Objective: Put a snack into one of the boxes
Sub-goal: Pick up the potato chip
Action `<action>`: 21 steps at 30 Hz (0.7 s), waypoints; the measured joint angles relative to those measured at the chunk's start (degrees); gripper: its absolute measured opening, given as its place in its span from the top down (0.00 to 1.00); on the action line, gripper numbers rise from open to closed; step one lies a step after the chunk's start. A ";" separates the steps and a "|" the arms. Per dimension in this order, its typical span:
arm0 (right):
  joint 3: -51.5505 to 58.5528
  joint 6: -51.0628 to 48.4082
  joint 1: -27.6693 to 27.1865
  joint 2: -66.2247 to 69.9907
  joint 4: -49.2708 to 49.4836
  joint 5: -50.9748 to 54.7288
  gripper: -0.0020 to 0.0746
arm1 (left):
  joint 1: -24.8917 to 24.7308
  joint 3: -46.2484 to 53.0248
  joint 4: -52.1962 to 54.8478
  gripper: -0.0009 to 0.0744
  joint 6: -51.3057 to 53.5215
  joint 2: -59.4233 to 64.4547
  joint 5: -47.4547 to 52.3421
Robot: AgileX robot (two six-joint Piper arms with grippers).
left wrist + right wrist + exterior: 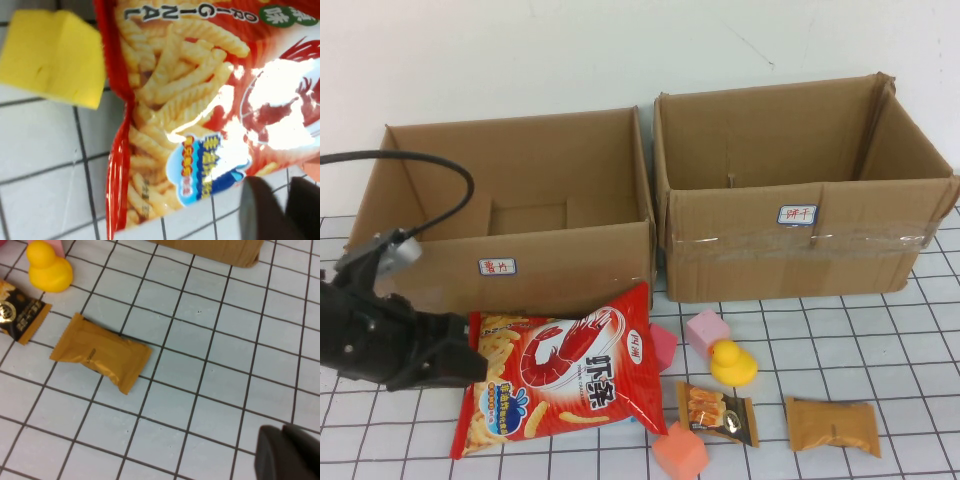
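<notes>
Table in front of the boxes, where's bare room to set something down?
Free: the grid right of the tan packet, below the right box. Crowded: the middle, where the shrimp chips bag, duck and foam blocks cluster; the left pincer sits at the bag's left edge.

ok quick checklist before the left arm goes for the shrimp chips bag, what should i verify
1. Left gripper lined up with the target: ok, it sits at the left edge of the red chips bag.
2. Left gripper open enough to take the bag: not yet; cannot tell if it is opening.
3. Bag free to lift: not ok, it partly overlaps a pink block, which may shift.
4. Left box open and ready to receive: ok, top open, nothing seen inside.
5. Right gripper out of the way: ok, shut, above bare table near the tan snack packet.
6. Yellow block beside the bag, seen from the left wrist: not ok, touching the bag's edge.
</notes>
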 joint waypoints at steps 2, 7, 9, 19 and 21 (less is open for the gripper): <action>0.00 -0.09 0.00 0.00 0.00 0.00 0.98 | 0.13 0.00 -0.65 0.69 1.55 1.65 -0.88; 0.00 -0.44 0.00 0.00 0.00 0.10 0.98 | 0.45 0.00 0.89 0.29 1.90 3.56 -4.50; 0.00 -0.44 0.00 0.00 0.00 0.10 0.98 | 0.50 0.00 1.04 0.20 2.73 4.29 -5.38; 0.00 -1.25 0.00 0.00 0.00 0.21 0.98 | 0.50 0.00 -5.12 0.15 10.52 12.02 -8.21; 0.00 -1.34 0.00 0.00 0.00 0.21 0.98 | 0.50 0.00 -7.67 0.15 12.21 13.03 -8.84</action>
